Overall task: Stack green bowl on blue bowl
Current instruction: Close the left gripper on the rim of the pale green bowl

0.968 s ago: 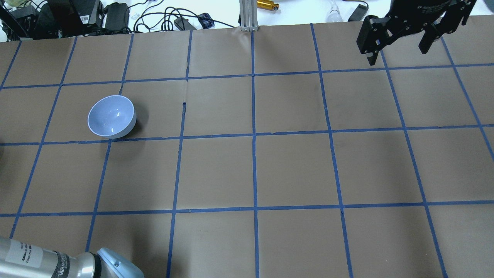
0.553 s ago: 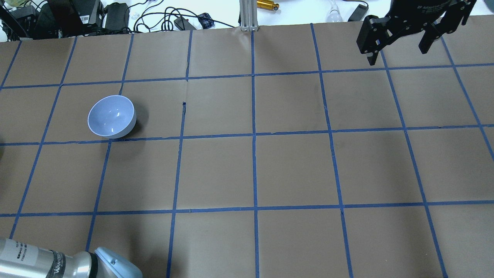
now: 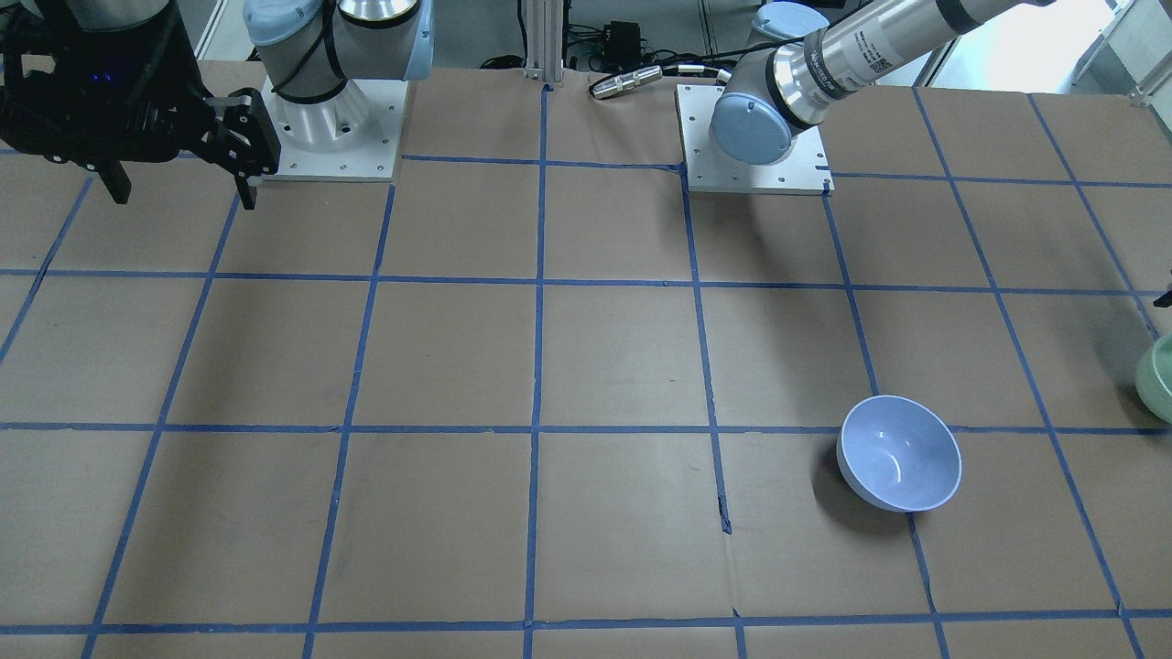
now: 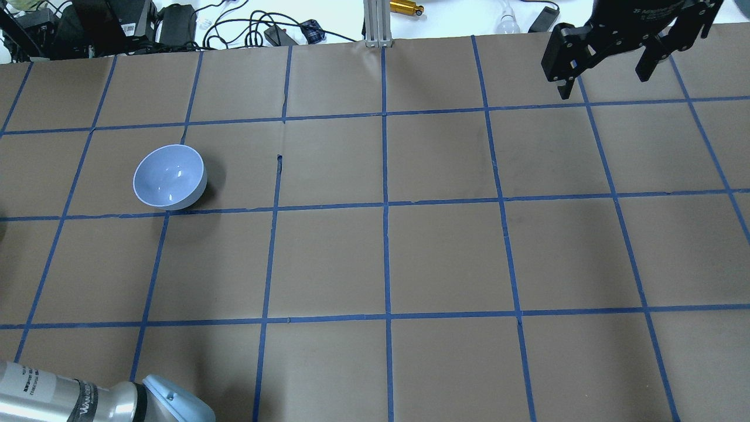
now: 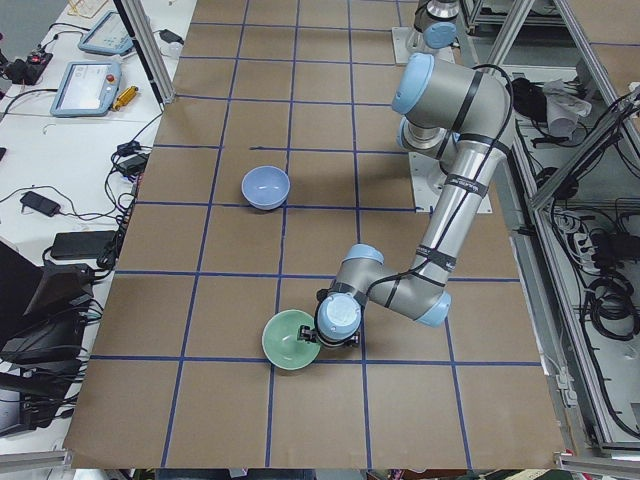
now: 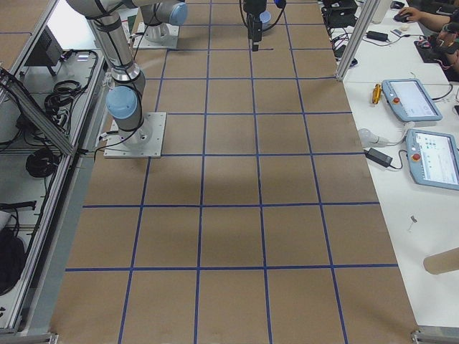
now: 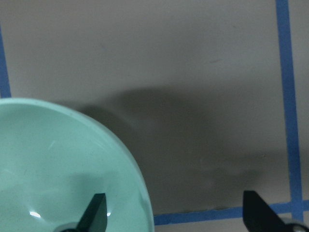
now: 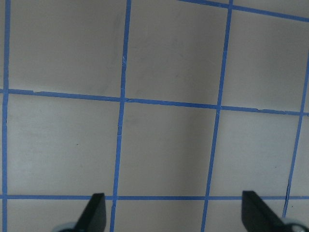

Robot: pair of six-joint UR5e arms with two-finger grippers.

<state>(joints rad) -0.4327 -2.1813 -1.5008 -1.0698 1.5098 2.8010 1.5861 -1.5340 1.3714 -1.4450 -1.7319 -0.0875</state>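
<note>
In the front-facing view the right gripper (image 3: 183, 183) hangs at the upper left of the frame, high over the table (image 3: 439, 366) and well apart from both bowls. Its own wrist view shows its fingers spread wide, with only paper and tape lines below them. I judge that it is parked there to leave the working side free, since one arm can do this job.

Further right, low in the right half of that frame, the blue bowl (image 3: 900, 453) stands upright with its mouth up. It is empty and nothing touches it, so it is ready to receive. At the far right edge only a sliver of the green bowl (image 3: 1158, 380) shows, apart from the blue one.

In the left wrist view the green bowl fills the lower left corner, upright on the table. The left gripper (image 7: 174, 208) is spread wide across the bowl's wall. The finger at the lower left (image 7: 96, 215) sits over the inside and the finger at the lower right (image 7: 258, 215) sits outside, above bare paper near a blue tape line (image 7: 289, 121). Nothing is pinched, and I cannot tell whether the inner finger touches the glaze. The placement suits a rim grasp, because a deep bowl is too broad to span, so the jaws take its wall instead. In my judgement closing, lifting and carrying are all yet to be done.
</note>
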